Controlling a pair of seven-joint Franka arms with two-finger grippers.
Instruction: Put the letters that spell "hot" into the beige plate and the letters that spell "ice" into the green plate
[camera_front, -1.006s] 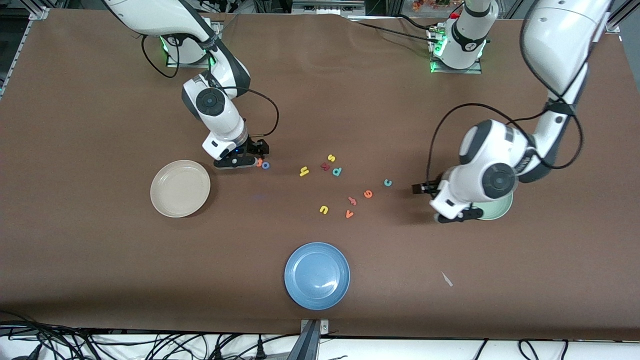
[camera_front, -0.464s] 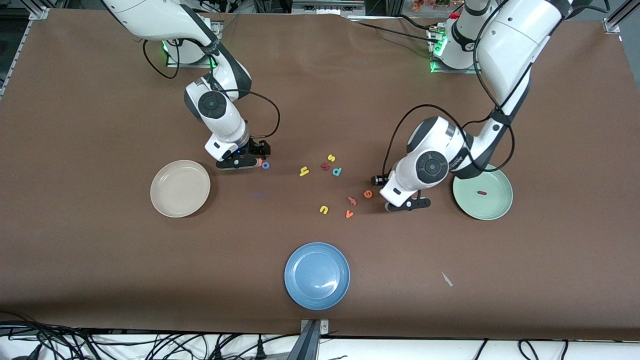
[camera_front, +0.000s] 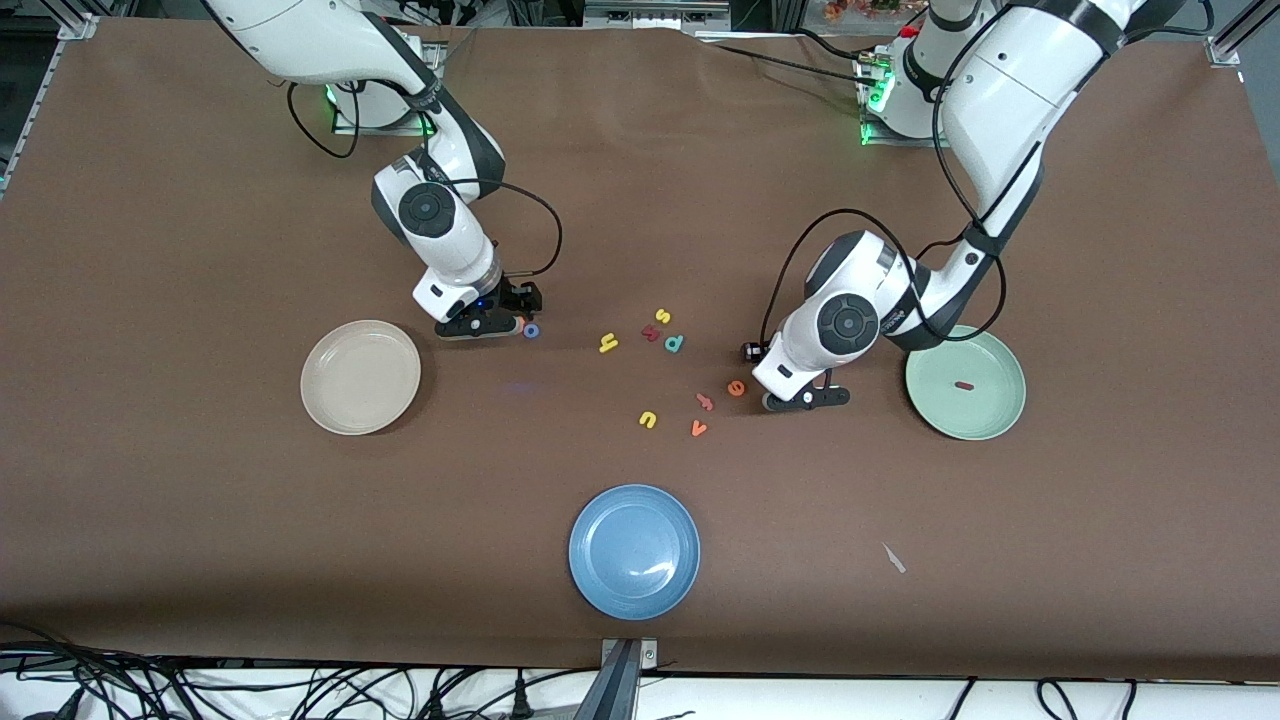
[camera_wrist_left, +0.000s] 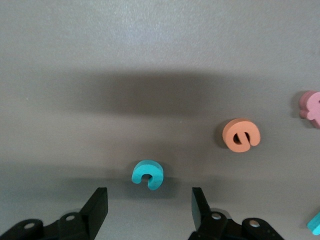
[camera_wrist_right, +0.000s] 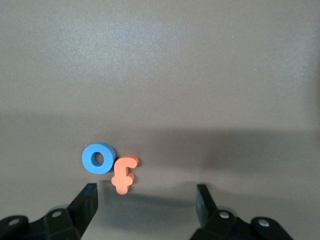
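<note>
My left gripper (camera_wrist_left: 149, 210) hangs open just short of the teal c (camera_wrist_left: 148, 174), low in its wrist frame, holding nothing. My right gripper (camera_wrist_right: 146, 205) gapes empty around the orange f (camera_wrist_right: 124, 174), beside the blue o (camera_wrist_right: 98, 158). The i (camera_front: 964, 385) lies in the green plate (camera_front: 990, 418), frame right; the beige plate (camera_front: 340, 405) sits left.

A brown table (camera_front: 200, 560) was seen filling nearly the whole frame, evenly lit from above. Along the bottom edge a white strip with tangled black cables (camera_front: 300, 690) was visible. Metal framing (camera_front: 75, 20) was seen in the upper left corner, and dark equipment along the top edge.
</note>
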